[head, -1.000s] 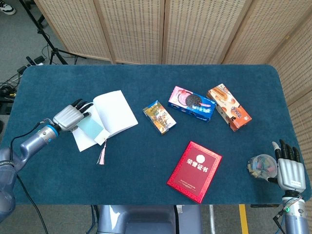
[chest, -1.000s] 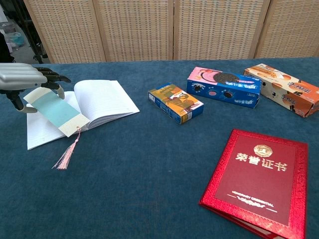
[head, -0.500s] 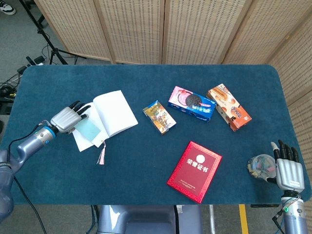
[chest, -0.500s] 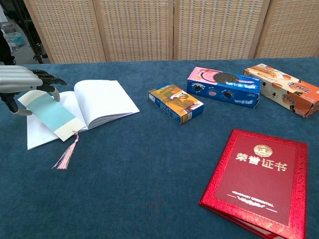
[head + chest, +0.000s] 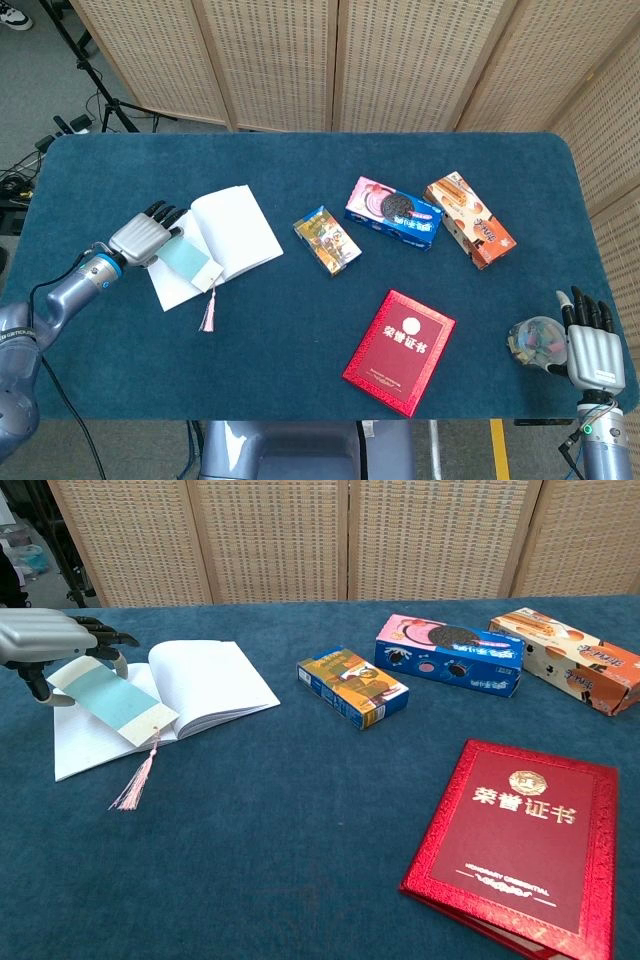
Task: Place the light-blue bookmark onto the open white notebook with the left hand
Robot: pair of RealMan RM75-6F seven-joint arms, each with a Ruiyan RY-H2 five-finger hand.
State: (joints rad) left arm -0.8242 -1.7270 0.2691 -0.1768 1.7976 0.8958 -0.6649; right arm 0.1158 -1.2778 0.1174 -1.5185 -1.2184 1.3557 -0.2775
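Wicker screens stand behind the blue worktop (image 5: 300, 330), which carries everything. Taking the notebook (image 5: 190, 685) as the landmark: it lies open at the worktop's left side. Well to its right and nearer the robot lies the red certificate folder (image 5: 520, 845). Far to its right is the orange box (image 5: 570, 660), with the blue biscuit box (image 5: 450, 655) and then the small snack box (image 5: 352, 686) lying closer to it. The left hand (image 5: 45, 642) sits at the notebook's left edge, fingers pinching the top end of the bookmark (image 5: 110, 702). That bookmark lies slantwise across the left page, its pink tassel (image 5: 135, 780) trailing off the near edge onto the cloth. The right hand (image 5: 590, 345) is far to the right, open, next to a clear lump (image 5: 533, 340).

Compared with half a second back, the bookmark looks a little further onto the page and flatter. I judge it placed; only letting go remains.
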